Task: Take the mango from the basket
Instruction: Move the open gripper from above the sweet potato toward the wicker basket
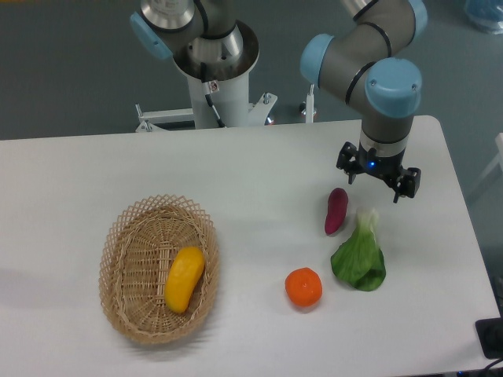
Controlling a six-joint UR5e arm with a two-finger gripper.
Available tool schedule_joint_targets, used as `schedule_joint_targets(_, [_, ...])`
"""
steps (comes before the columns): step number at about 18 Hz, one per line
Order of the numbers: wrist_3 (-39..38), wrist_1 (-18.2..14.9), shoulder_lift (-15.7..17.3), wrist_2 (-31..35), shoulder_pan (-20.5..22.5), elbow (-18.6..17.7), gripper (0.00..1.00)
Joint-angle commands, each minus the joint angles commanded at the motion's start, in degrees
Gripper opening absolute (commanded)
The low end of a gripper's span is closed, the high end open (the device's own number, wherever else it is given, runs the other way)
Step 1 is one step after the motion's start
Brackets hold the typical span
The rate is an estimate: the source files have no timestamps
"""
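Wicker basket [118, 236] holds only the mango [184, 279]; the tool [378, 184], well apart, seems spread open.

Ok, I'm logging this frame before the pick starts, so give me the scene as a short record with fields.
target: mango, lying in the basket
gripper: above the table's right side, fingers apart, empty
loose on table: sweet potato, orange, leafy green
task state: mango not yet grasped
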Motion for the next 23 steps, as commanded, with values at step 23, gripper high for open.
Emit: schedule_joint_targets(23, [-22.4,0.7,0.2,-11.3,-9.0,-0.3,1.0])
